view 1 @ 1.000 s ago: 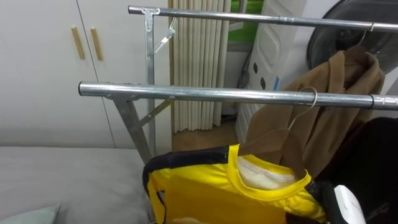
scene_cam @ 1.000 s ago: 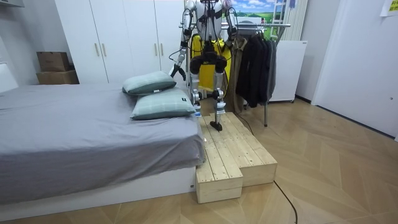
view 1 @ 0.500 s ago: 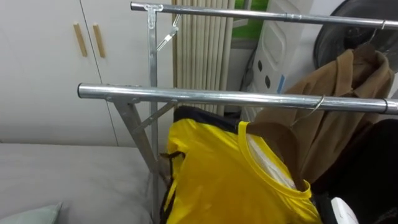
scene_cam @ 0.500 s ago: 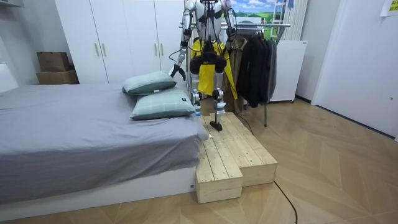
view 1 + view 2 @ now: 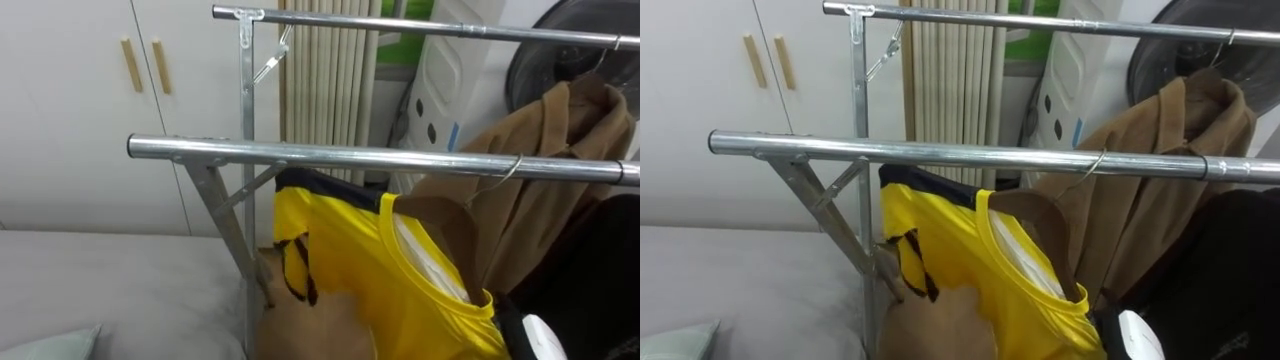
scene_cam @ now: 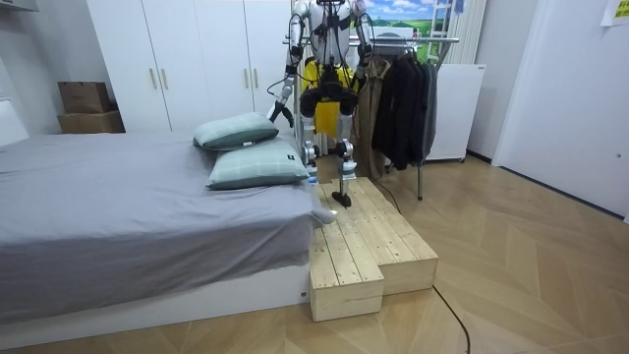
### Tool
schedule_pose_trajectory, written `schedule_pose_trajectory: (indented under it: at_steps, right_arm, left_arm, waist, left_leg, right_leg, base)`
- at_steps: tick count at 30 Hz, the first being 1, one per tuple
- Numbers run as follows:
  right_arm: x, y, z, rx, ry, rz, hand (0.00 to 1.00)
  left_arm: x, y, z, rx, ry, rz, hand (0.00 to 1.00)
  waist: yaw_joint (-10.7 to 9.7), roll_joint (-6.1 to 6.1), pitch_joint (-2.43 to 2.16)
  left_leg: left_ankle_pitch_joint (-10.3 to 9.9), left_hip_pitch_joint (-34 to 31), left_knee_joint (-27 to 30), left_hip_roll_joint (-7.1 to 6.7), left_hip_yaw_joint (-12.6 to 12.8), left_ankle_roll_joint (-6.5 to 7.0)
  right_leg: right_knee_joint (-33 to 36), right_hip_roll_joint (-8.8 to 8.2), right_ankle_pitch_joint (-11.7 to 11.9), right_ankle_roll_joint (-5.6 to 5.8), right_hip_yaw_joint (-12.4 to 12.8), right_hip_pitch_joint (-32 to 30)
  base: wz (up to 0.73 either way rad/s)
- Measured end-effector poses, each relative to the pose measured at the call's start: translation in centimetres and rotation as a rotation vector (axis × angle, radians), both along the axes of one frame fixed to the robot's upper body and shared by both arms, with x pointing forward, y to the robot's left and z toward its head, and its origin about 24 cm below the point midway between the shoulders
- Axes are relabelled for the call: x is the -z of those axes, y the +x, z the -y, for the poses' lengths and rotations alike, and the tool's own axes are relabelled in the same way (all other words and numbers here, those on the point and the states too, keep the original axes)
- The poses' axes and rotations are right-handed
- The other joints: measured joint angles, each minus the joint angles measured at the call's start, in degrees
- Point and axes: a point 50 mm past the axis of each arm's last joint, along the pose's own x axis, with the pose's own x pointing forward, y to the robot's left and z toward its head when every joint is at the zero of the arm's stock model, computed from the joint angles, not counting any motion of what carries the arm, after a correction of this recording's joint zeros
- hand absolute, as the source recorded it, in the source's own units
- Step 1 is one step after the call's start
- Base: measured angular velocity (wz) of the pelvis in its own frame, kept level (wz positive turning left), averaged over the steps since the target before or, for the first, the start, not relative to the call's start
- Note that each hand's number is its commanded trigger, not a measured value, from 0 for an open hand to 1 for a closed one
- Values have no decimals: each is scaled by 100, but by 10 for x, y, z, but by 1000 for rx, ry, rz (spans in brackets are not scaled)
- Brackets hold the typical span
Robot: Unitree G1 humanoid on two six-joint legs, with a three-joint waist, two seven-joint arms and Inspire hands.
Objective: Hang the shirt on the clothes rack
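the right hand (image 5: pixel 541 338) sits at the lower right edge of the eye views. its pale back faces up and its fingers are out of sight, so i cannot tell how far open it is or whether it holds anything. up and to the left of it hangs one yellow shirt (image 5: pixel 370 270) of thin cloth with dark trim at shoulder and sleeve. a thin wire hook (image 5: pixel 513 166) rests over the near rail (image 5: pixel 330 153) above that hand, and the shirt hangs below this rail.

there are two round shiny metal rails: the near rail and, higher and farther from the hand, the far rail (image 5: pixel 420 27). one brown cloth coat (image 5: pixel 560 130) hangs from the far rail, above the hand. dark clothing (image 5: pixel 590 260) hangs just beside the hand. well to the hand's left, two slim wooden door handles (image 5: pixel 132 66) sit on white wardrobe doors (image 5: pixel 60 120). a small blue label (image 5: pixel 452 135) on a white plastic appliance (image 5: pixel 435 90) is too small to read. i cannot identify a tan shape (image 5: pixel 315 325) under the shirt's sleeve.

the room view takes in more. the robot stands on a two-step pale wooden platform (image 6: pixel 369 246) facing the rack. beside it is one grey bed (image 6: pixel 128 216) with two grey-green pillows (image 6: pixel 254 165), and two brown cardboard boxes (image 6: pixel 86 106) stand farther off. there the left hand (image 6: pixel 279 114) seems to hang low at the robot's side, near the pillows, and it is too small to tell its fingers.
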Motion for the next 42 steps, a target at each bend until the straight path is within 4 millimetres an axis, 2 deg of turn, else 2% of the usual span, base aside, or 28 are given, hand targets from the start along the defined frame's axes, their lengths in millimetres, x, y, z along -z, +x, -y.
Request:
schedule_pose_trajectory:
  at_steps: [13,19,22,28,33,36,42]
  right_arm:
    - [0,2,-1,11,36,0,0]
    - [1,2,-8,19,115,-8,0]
    - [0,3,-10,36,185,-12,0]
    - [-1,6,-11,120,438,10,0]
    - [-9,9,-14,152,630,62,0]
    - [-15,12,-16,155,720,92,0]
    - [-20,14,-16,174,808,121,0]
  left_arm:
    - [0,0,1,-2,-3,0,0]
    - [1,0,2,-4,-4,1,0]
    - [1,0,2,-4,-4,1,0]
    - [1,0,2,-8,-5,4,0]
    - [1,0,2,-1,-22,4,0]
    - [1,0,3,0,-25,4,0]
    - [2,-2,3,1,-31,2,0]
  waist:
    - [6,8,-4]
    - [11,15,-5]
    - [22,26,-5]
    - [12,-4,-8]
    - [11,30,27]
    - [10,35,26]
    - [17,37,19]
  left_leg:
    - [0,5,-6,-1,3,0]
    - [0,17,5,-1,7,0]
    - [0,14,11,1,11,-1]
    - [0,-2,6,5,24,-3]
    - [-13,-15,5,6,50,-6]
    - [-14,-17,3,6,45,-7]
    - [-14,-7,3,3,34,-7]
  right_leg:
    - [8,2,0,0,7,0]
    - [36,4,0,-1,5,0]
    - [42,2,0,-1,-15,-8]
    - [59,8,-14,-20,-25,-33]
    - [42,11,-14,-20,4,-47]
    - [44,10,-19,-26,-4,-47]
    - [48,17,-19,-27,33,-47]
  base:
    - [0]
    - [0]
    - [0]
    - [0]
    - [-1]
    - [0]
    - [-1]
